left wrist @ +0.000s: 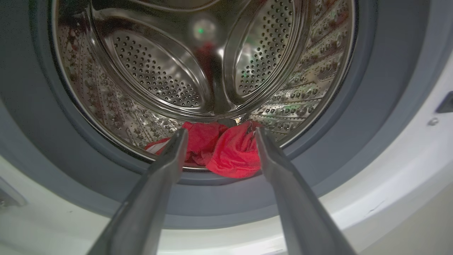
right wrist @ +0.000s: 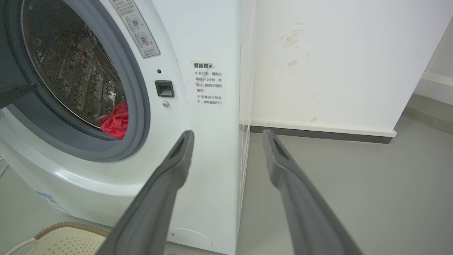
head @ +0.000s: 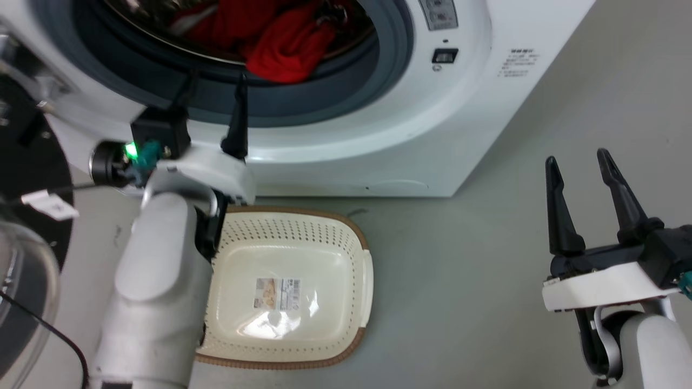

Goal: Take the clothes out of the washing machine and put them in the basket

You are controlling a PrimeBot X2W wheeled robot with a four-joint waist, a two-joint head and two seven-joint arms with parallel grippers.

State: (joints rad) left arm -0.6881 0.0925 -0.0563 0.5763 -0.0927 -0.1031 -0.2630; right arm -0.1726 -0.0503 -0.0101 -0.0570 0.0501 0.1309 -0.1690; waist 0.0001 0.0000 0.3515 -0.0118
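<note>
Red clothes [head: 281,40] lie bunched at the front of the drum of the white washing machine [head: 465,108], spilling onto the grey door seal. In the left wrist view the clothes [left wrist: 230,152] sit just beyond my open left gripper [left wrist: 219,136], its fingers apart and empty. In the head view my left gripper [head: 216,81] points up at the porthole's lower rim. The cream basket [head: 362,281] stands empty on the floor below the machine. My right gripper [head: 576,156] hangs open and empty at the lower right, away from the machine. The right wrist view shows the clothes [right wrist: 115,122] through the porthole.
The open glass door [head: 21,259] stands at the far left beside my left arm. Grey floor spreads to the right of the basket. A white wall with a dark skirting [right wrist: 318,131] runs behind the machine's side.
</note>
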